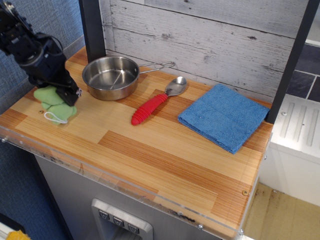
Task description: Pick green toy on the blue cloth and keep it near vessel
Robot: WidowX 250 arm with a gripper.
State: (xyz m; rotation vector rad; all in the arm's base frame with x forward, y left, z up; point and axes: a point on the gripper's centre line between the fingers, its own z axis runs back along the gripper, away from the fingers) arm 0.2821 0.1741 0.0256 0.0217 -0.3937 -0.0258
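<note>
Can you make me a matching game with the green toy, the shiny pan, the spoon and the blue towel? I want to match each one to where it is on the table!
Things:
1. green toy
2. pan
3. spoon
4. blue towel

Places:
A. far right side of the table
B. between the pan and the towel
C. at the back, by the dark post
D. left edge, under the gripper

Pairs: 1-D, 2-C, 3-B, 4-A

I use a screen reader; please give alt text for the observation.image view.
A black gripper presses on a green toy at the wooden counter's left end, beside a steel pan. A red-handled spoon and bare blue cloth lie to the right.
</note>
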